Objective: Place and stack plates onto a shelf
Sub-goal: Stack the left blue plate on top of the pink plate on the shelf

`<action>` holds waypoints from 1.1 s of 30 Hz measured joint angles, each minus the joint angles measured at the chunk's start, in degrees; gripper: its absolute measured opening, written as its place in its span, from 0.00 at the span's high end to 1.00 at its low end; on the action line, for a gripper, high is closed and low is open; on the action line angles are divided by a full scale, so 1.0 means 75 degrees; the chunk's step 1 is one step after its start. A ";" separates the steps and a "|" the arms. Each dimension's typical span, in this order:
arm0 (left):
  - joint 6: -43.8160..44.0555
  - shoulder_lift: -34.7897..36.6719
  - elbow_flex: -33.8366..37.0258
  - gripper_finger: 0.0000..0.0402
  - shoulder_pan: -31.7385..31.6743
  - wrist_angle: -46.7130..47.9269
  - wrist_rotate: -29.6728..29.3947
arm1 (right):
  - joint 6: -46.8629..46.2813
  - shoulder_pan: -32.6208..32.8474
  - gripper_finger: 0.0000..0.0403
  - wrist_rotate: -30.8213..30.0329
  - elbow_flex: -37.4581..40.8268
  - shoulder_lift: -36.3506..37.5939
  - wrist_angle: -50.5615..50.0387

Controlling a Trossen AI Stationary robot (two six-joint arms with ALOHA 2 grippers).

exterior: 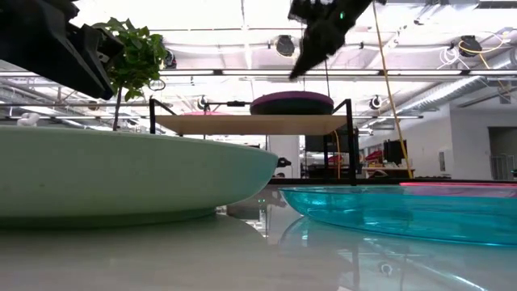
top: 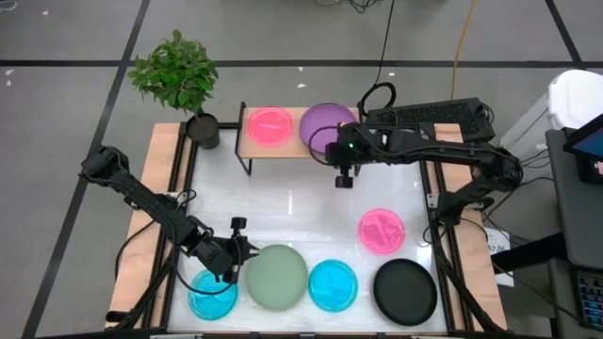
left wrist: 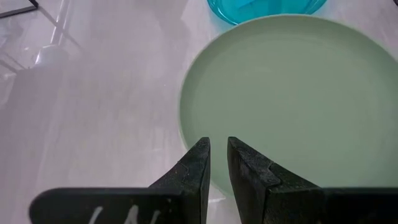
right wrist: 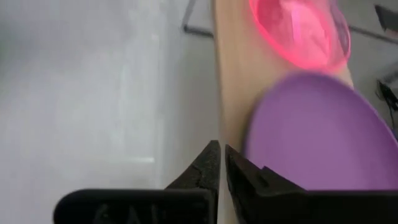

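Observation:
The shelf [top: 292, 151] stands at the table's far side. On its wooden top rest a pink plate [top: 270, 124] and a purple plate [top: 325, 122]. My right gripper [top: 344, 177] hangs shut in the air just in front of the shelf, by the purple plate's [right wrist: 317, 137] near edge, holding nothing. Near the front left, my left gripper [top: 231, 264] hovers between a cyan plate [top: 212, 294] and the sage green plate [top: 276, 276]. Its fingers [left wrist: 217, 142] stand a little apart over the green plate's rim [left wrist: 186, 124] with nothing between them.
Along the front edge, flat on the table, lie another cyan plate [top: 333, 284] and a black plate [top: 405, 290]. A second pink plate [top: 382, 231] lies at mid right. A potted plant [top: 179, 80] stands at the far left corner, beside the shelf.

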State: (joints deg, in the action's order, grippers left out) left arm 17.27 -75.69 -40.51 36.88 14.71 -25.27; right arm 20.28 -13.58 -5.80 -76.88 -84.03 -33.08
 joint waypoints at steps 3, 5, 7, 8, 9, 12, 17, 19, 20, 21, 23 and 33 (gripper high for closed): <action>-0.0206 0.0006 -0.0004 0.84 0.0006 0.0140 0.0226 | -0.0447 0.0391 0.98 -0.0003 0.0000 0.0162 0.0160; -0.0226 0.0141 -0.0012 0.84 0.0009 0.0492 0.0377 | -0.0826 0.0681 0.98 -0.0003 -0.0003 0.0184 0.0088; -0.0156 0.0299 -0.0113 0.84 -0.0027 0.0926 0.0675 | -0.1262 0.0992 0.99 -0.0009 -0.0001 0.0189 -0.0117; -0.0038 0.0373 -0.0164 0.84 -0.0039 0.1178 0.0771 | -0.1503 0.1145 1.00 -0.0007 0.0001 0.0189 -0.0234; 0.0114 0.0452 -0.0218 0.84 -0.0044 0.1474 0.0828 | -0.1733 0.1333 1.00 -0.0009 0.0036 0.0189 -0.0252; 0.0622 0.0707 -0.0315 0.84 -0.0029 0.2102 0.1193 | -0.2143 0.1889 1.00 -0.0009 0.0434 0.0181 0.0088; 0.1670 0.0883 -0.0318 0.84 0.0007 0.2748 0.2039 | -0.2456 0.2659 1.00 -0.0009 0.1422 0.0171 0.1607; 0.2102 0.0879 -0.0307 0.84 0.0095 0.2958 0.2263 | -0.2656 0.2898 1.00 -0.0009 0.1813 0.0170 0.2112; 0.2302 0.0867 -0.0271 0.84 0.0168 0.3009 0.2387 | -0.2774 0.3011 1.00 -0.0009 0.1983 0.0169 0.2273; 0.2484 0.0853 -0.0222 0.84 0.0247 0.3070 0.2522 | -0.2875 0.3118 1.00 -0.0011 0.2134 0.0169 0.2445; 0.2769 0.0844 -0.0099 0.84 0.0418 0.3081 0.2807 | -0.3015 0.3290 1.00 -0.0003 0.2368 0.0169 0.2735; 0.4658 0.0844 0.0356 0.84 0.1066 0.3045 0.4010 | -0.3228 0.3648 1.00 -0.0214 0.3085 0.0169 0.3575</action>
State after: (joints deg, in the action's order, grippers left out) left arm 52.20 -69.36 -37.84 44.88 37.54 4.81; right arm -3.93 13.78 -7.41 -53.75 -82.76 -6.27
